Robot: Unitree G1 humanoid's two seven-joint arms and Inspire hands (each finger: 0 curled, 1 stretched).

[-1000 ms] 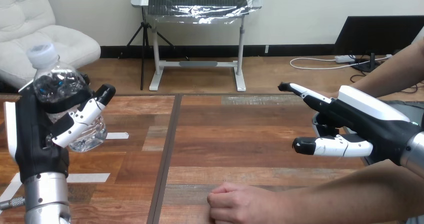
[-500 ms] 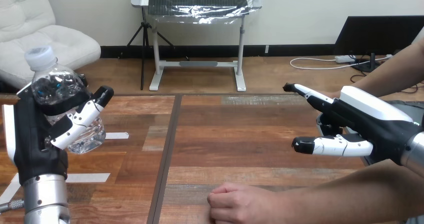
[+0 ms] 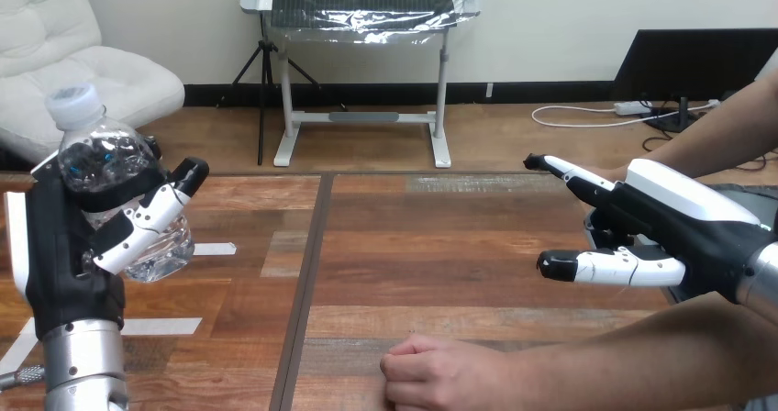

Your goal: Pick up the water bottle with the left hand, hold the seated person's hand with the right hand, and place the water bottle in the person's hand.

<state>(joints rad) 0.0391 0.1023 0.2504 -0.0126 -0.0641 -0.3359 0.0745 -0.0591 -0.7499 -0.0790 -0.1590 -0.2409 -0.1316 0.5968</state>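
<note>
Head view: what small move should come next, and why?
Probably lower the open right hand toward the person's hand, fisted on the wooden table: they are apart, and the left hand already grips the clear plastic white-capped water bottle.

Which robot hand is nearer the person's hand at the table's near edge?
Right. The right hand is open, just up and right of the person's hand; the left hand grips the water bottle far off at the left.
</note>
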